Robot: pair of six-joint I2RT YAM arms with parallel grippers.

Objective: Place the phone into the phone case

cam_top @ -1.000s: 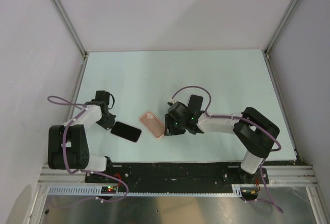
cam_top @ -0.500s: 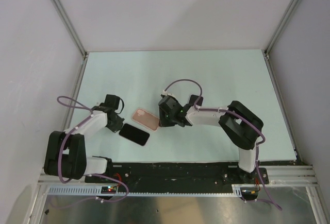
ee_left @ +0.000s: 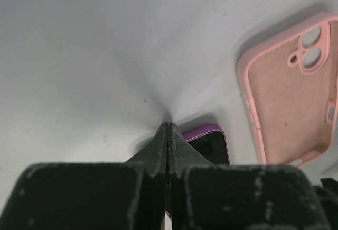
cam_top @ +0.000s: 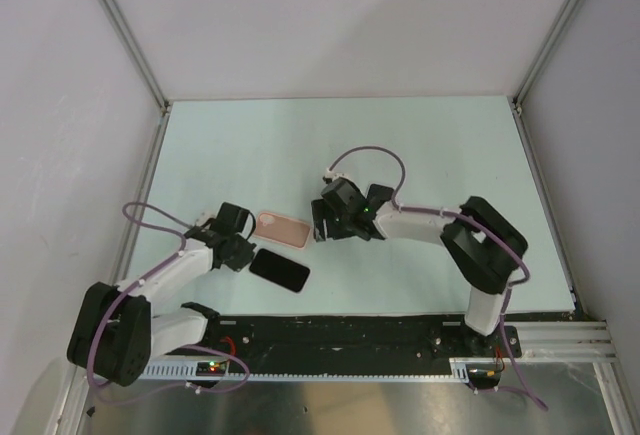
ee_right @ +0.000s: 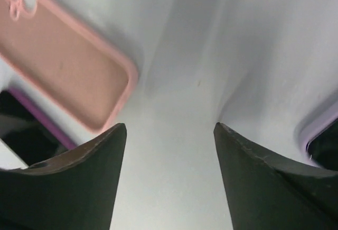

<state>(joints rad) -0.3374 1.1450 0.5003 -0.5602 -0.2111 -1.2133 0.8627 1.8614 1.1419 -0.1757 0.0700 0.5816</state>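
Left gripper (ee_left: 168, 128) closed, empty, beside the phone (ee_left: 209, 146); purple rim shows in wrist views only. Right gripper (ee_right: 169, 125) open, empty, beside the phone case (ee_right: 68, 66), toward the table (cam_top: 400, 145)'s near edge.

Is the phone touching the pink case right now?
Apart. The left wrist view shows a strip of bare table between the phone and the phone case.

The phone case (ee_right: 68, 66) lies hollow side up on the pale bench (ee_right: 174, 187), with its camera cutout at the far end. Just beside the case's long left edge shows the phone (ee_right: 24, 132), dark with a purple rim. By the case's near corner the jaws stand spread, with only bare bench between them.
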